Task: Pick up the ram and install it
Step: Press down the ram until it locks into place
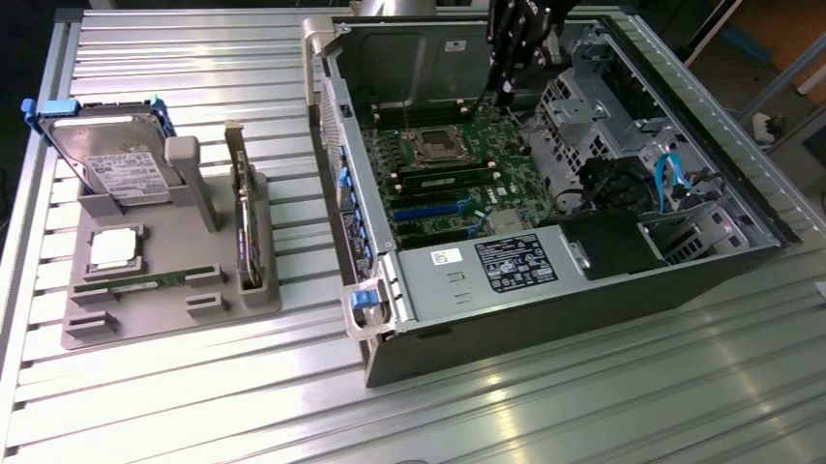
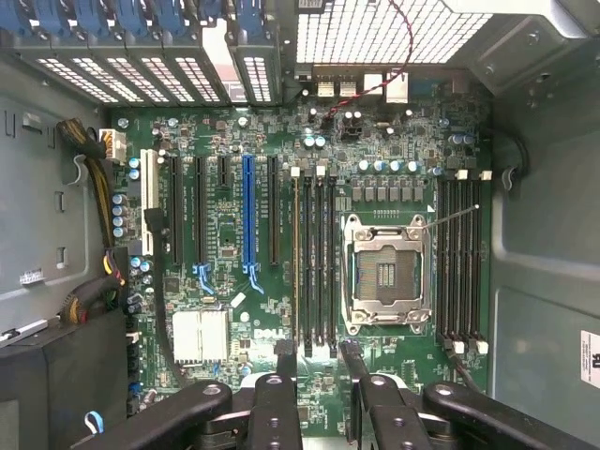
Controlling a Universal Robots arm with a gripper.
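Gripper [image 2: 319, 359] part open and empty above the motherboard [image 2: 225, 253].
The ram [image 1: 133, 283] lies flat in a near slot of the grey holder [image 1: 168, 314] at the exterior view's left, well apart from the gripper. A hard drive [image 1: 116, 166] and a dark card [image 1: 246, 227] stand on the holder's far part. The open case [image 1: 722, 275] lies to the holder's right, with the gripper hanging over its far end.

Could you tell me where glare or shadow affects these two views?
Exterior view: bright streaks of glare on the ribbed metal table beside the computer case, whose inside is shadowed toward that view's right. Wrist view: the vented panel is washed out white; the motherboard is evenly lit.
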